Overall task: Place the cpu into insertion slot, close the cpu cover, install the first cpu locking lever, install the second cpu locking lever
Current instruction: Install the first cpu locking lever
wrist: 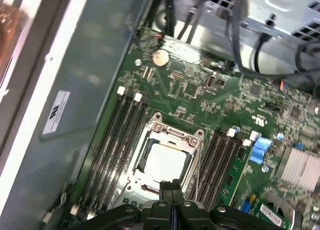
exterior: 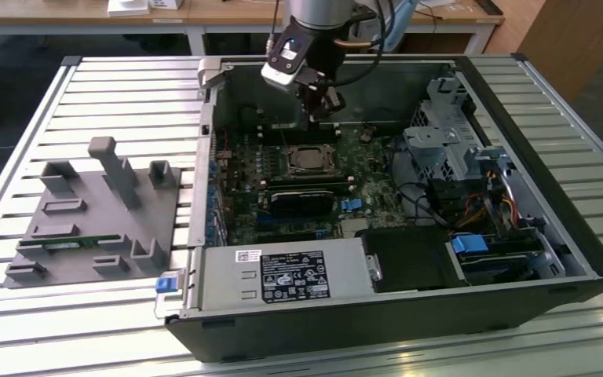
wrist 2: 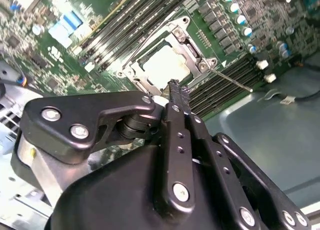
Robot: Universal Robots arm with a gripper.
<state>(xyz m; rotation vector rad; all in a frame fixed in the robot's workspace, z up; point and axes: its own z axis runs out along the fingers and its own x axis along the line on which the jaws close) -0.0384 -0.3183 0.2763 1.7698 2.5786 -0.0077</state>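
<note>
Hovering with jaws pressed together, empty, just beside edge of cpu cover (wrist 2: 196, 57) laid over cpu (wrist 2: 164, 64), with thin lever rod (wrist 2: 231, 80) sticking out across memory slots (wrist 2: 210, 94).

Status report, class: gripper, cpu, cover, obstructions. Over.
Gripper jaws shut, empty, by cover edge. Dull silver-grey square cpu seated; thin silvery metal frame cover down. No obstruction seen.

I see the cpu (wrist: 164, 162), a dull silver square, flat in the black insertion slot (wrist: 142, 159). The silvery cpu cover (wrist: 170, 132) is down around it. A thin locking lever (wrist 2: 232, 82) juts sideways.
</note>
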